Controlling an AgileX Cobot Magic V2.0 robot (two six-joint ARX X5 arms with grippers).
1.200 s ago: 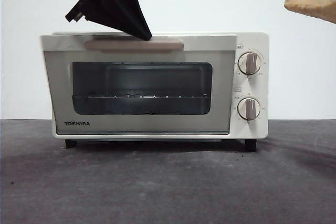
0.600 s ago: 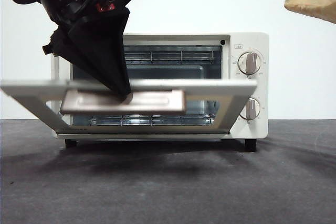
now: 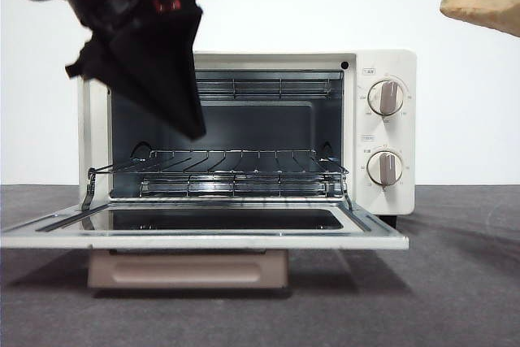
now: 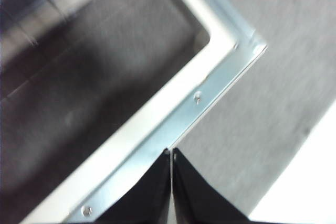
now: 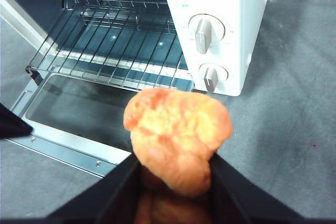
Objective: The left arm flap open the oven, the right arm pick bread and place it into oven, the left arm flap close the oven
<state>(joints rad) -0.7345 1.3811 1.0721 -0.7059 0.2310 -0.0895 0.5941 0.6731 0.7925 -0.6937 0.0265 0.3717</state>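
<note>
The cream-white oven (image 3: 388,132) stands with its door (image 3: 203,240) dropped flat, the beige handle (image 3: 188,269) hanging under the front edge. The wire rack (image 3: 236,170) inside is bare. My left gripper (image 3: 193,129) hovers above the door's left part, shut and touching nothing; in the left wrist view it (image 4: 171,153) sits over the door's metal rim (image 4: 210,85). High at the right, the lumpy golden bread (image 3: 479,4) hangs in the air. My right gripper (image 5: 174,161) is shut on the bread (image 5: 176,132), in front of the oven (image 5: 226,3) and its open door (image 5: 79,111).
Two round knobs (image 3: 386,97) sit on the oven's right panel. The dark grey tabletop (image 3: 455,290) stretches in front and to the right of the door. A white wall stands behind.
The oven door swung from shut down to flat open. My left gripper went down with the handle, then came off it and rose. The right gripper with the bread stayed put.
</note>
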